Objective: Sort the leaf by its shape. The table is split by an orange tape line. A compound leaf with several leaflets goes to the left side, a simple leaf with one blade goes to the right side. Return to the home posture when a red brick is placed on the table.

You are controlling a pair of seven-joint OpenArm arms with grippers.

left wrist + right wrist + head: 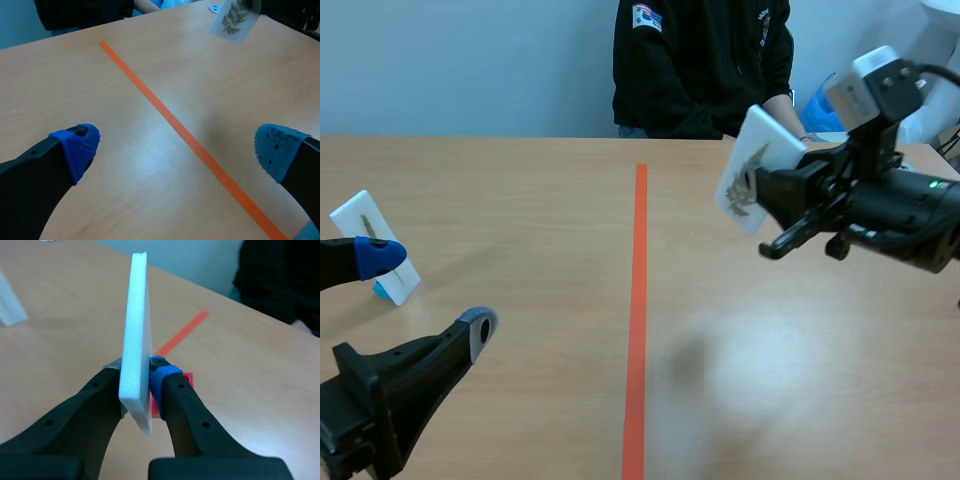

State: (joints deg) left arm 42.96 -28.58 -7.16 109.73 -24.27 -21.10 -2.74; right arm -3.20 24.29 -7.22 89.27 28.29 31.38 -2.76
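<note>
A: Where is the leaf (pixel 232 17)?

B: It is printed on a white card (pixel 752 160). The right gripper (pixel 136 374) clamps that card edge-on between its pads, raised above the table (pixel 520 200) to the right of the orange tape line (pixel 638 300).

A: Which side does it belong on?

B: The print seems to show several leaflets on one stem, so probably the left.

A: How does the arm do that well?

B: It should carry the card high across the line and lower it well clear of the second card (pixel 375 245) lying on that side. It should let go only once an edge rests on the wood.

A: And the left gripper (pixel 177 147)?

B: Its fingers stand wide apart with nothing between them, low beside that second card. The right arm should come down away from it.
</note>
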